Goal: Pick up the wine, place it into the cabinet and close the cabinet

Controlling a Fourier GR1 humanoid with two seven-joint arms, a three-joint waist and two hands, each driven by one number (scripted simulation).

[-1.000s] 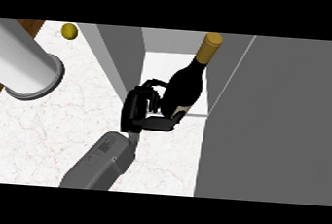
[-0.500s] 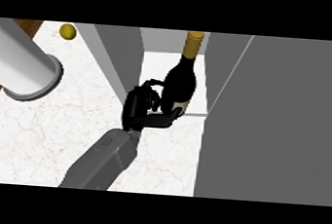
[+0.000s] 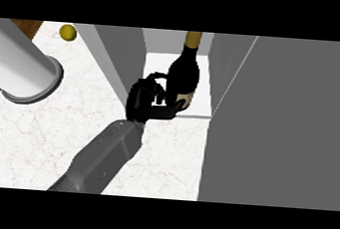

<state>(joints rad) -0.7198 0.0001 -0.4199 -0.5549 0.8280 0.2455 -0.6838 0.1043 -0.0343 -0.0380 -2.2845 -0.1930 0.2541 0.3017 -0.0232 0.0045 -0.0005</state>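
The wine bottle (image 3: 184,75) is dark with a gold neck and a pale label. It is held almost upright over the white floor of the open cabinet (image 3: 156,64), between the grey left wall (image 3: 121,58) and the right wall. My left hand (image 3: 146,102) is shut on the bottle's lower body from the left, at the cabinet's front edge, and its grey forearm runs down to the view's lower edge. My right hand does not show.
The cabinet's grey door (image 3: 290,125) stands open and fills the right side. A big pale grey cylinder (image 3: 18,66) lies across the upper left. A small yellow object (image 3: 67,31) sits at the back of the marble counter (image 3: 46,138).
The bottle has moved left and deeper into the cabinet and now is more upright. My left hand went with it, still holding it.
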